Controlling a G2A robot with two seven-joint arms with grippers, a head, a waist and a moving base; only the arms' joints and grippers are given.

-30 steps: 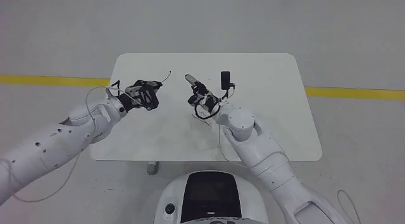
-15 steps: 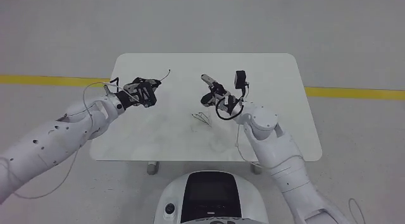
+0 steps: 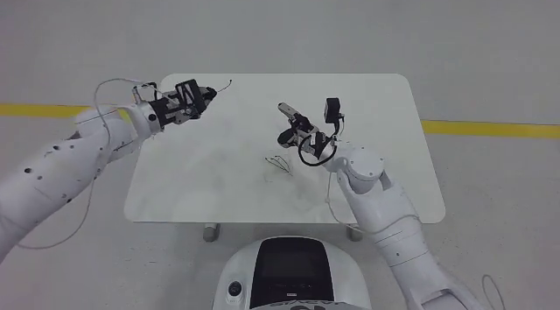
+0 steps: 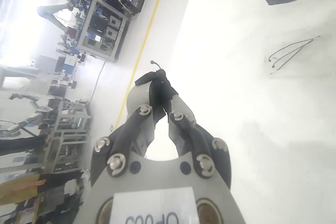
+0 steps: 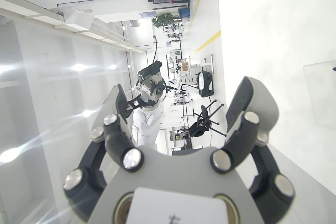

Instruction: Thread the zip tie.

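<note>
Loose ties (image 3: 278, 163) (image 4: 291, 51): small bunch of thin dark strips lying flat on the table (image 3: 385, 161), mid-table, slightly toward the near side. The ends fan apart at one side and meet at the other. Nothing touches them.

R gripper (image 3: 284, 124) (image 5: 181, 99): just beyond the bunch, over table centre, a bit toward the right side. Jaws spread wide, nothing betw. the pads, clear gap in its wrist view.

L gripper (image 3: 207, 95) (image 4: 161, 86): farthest out, over the table's far-left corner, well apart from R gripper. Fingers pinched tight on the zip tie (image 3: 223, 88) (image 4: 156, 64). A thin black tail sticks out past the fingertips toward the table's far edge, w/ the tip slightly curled. Rest of the tie is hidden inside the grip, so can't tell how much is held.
</note>
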